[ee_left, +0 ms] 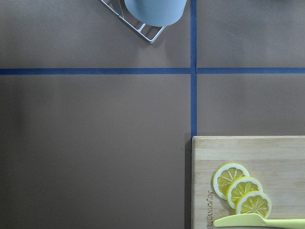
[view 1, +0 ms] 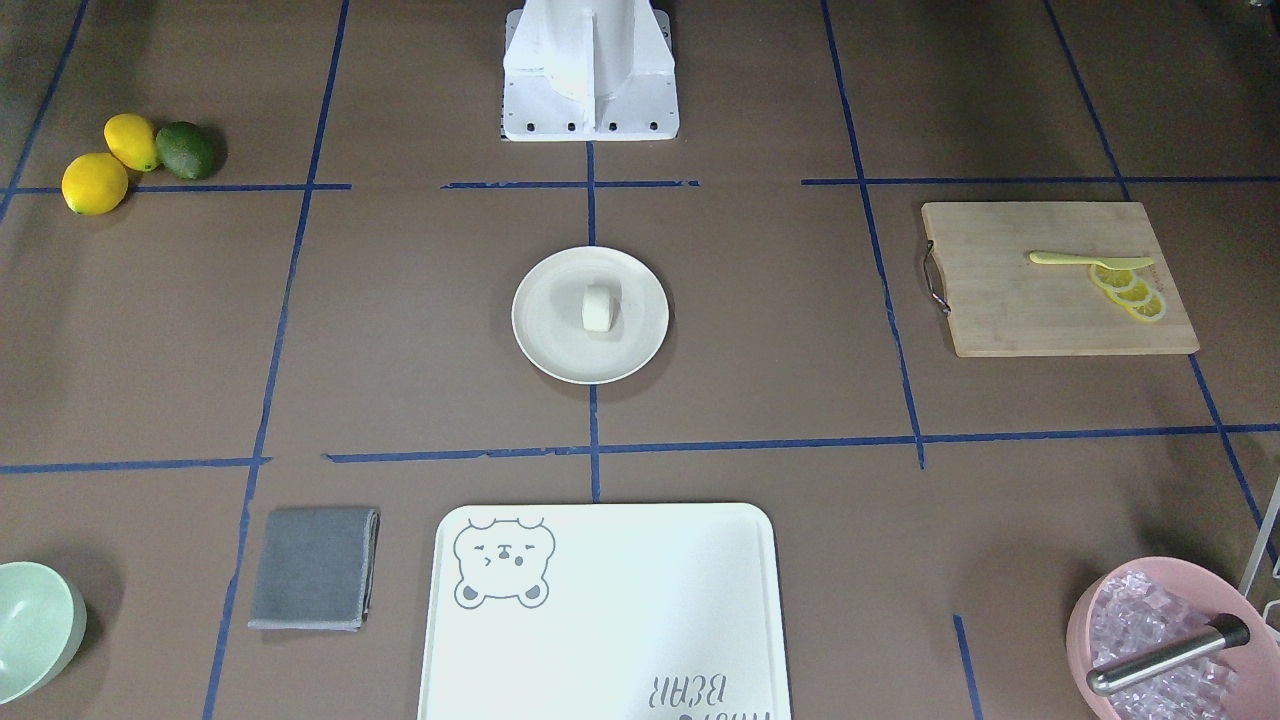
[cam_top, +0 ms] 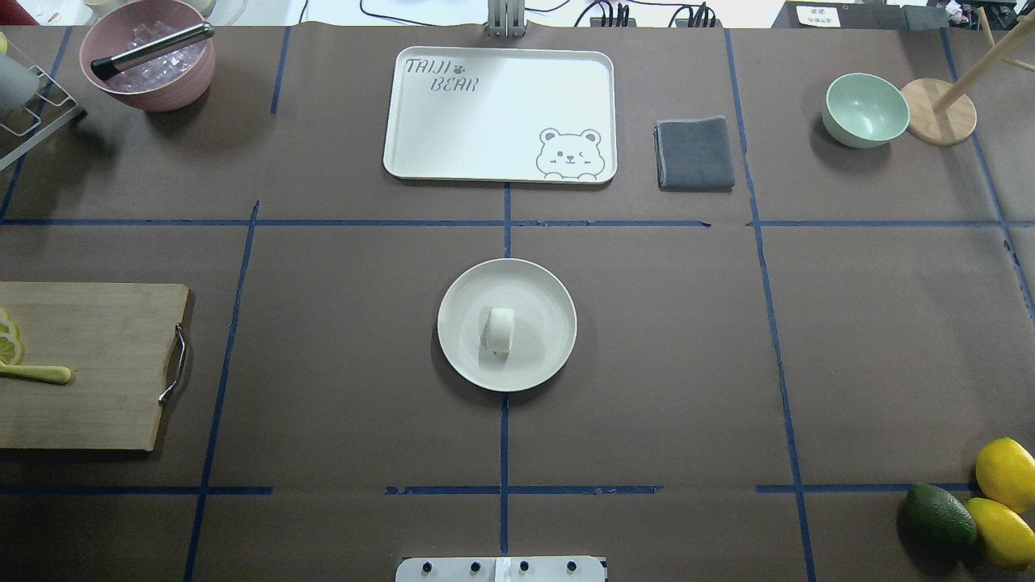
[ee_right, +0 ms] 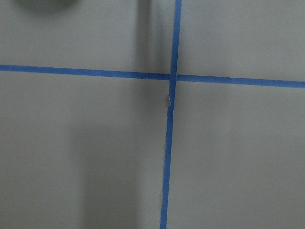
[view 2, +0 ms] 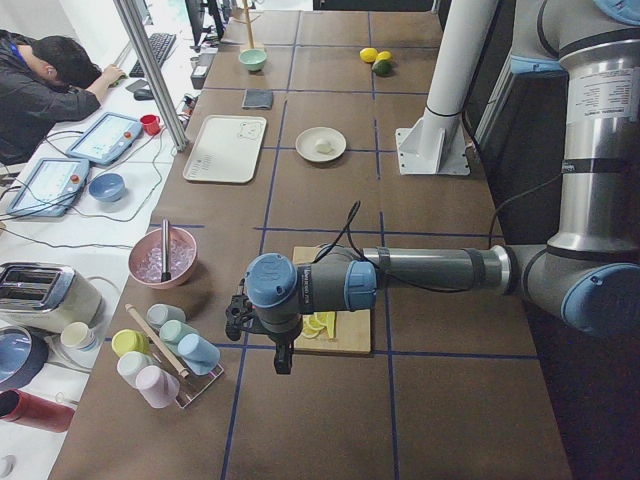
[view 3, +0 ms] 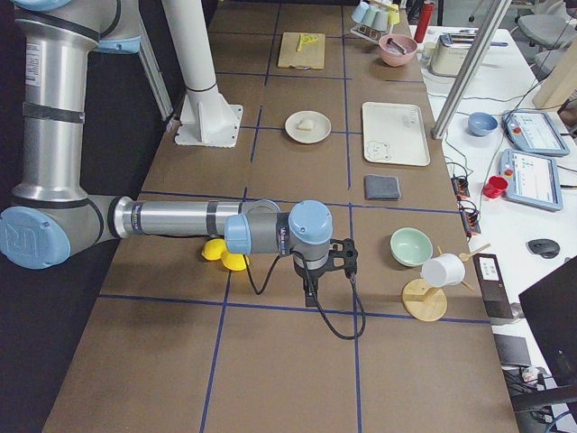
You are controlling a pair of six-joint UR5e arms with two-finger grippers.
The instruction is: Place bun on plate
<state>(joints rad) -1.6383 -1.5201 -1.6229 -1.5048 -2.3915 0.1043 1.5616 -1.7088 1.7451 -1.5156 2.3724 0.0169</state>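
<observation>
The small white bun [view 1: 597, 306] [cam_top: 499, 330] lies near the middle of the round cream plate [view 1: 545, 345] [cam_top: 543, 356] at the table's centre, and nothing touches it. My left gripper [view 2: 236, 318] hangs far from the plate, over the table just past the cutting board; I cannot tell whether it is open or shut. My right gripper [view 3: 346, 256] hovers at the opposite end, near the lemons, and its state is equally unclear. Neither wrist view shows fingers, the bun or the plate.
A white bear-printed tray [cam_top: 453, 153], grey cloth [cam_top: 694, 153] and mint bowl [cam_top: 865, 109] line the far side. A pink ice bowl [cam_top: 149, 56], a cutting board [cam_top: 89, 364] with lemon slices [ee_left: 240, 191], and two lemons with an avocado [cam_top: 938, 517] sit at the ends.
</observation>
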